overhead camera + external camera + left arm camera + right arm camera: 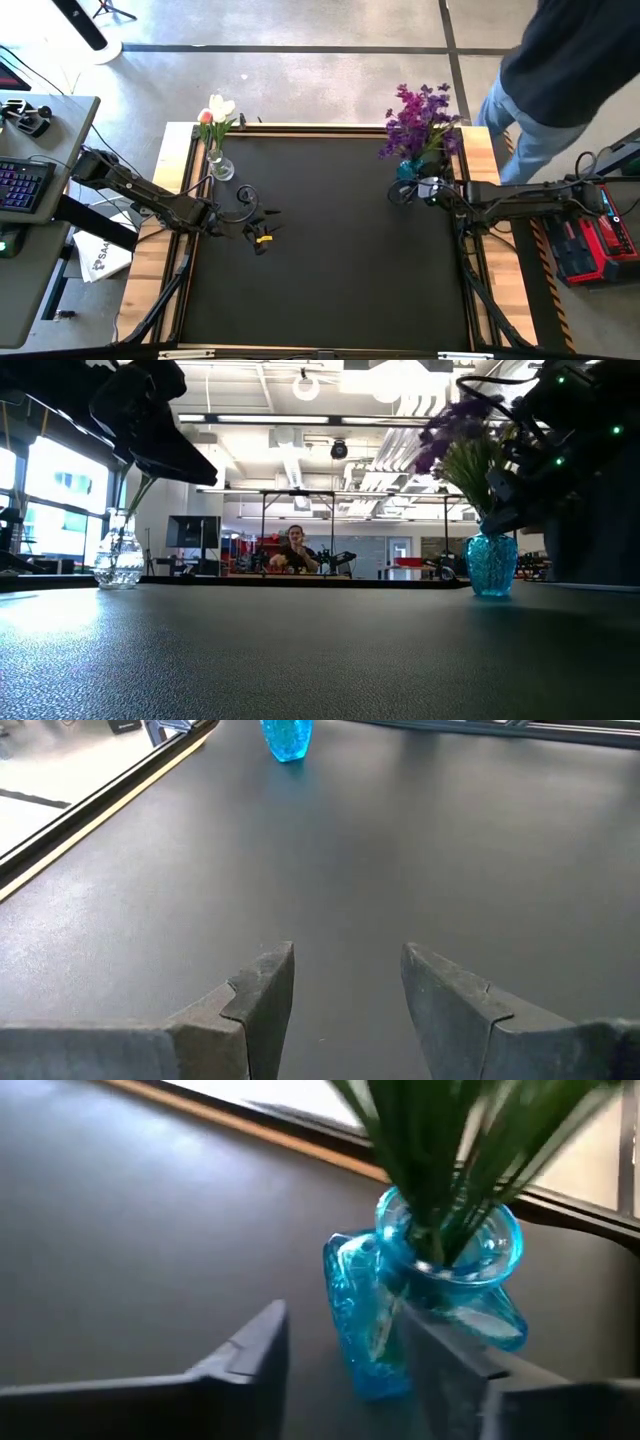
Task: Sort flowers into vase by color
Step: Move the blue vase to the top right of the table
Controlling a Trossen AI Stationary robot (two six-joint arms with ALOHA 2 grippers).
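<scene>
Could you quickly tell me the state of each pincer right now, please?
Left pincer: open, holding nothing.
Right pincer: open, empty, beside the blue vase.

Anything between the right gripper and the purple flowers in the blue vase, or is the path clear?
Nothing visible stands between them. The right gripper, open, sits right beside the blue vase holding the purple flowers; only bare mat lies around it. The left gripper waits open across the table.

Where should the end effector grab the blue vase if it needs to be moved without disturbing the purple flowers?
Probably at the blue vase body, below its flared rim, approached level from the open table side. The green stems fan upward out of the mouth, so a top-down approach would hit the purple flowers. The right end effector, open, already sits beside the vase at about that height.
</scene>
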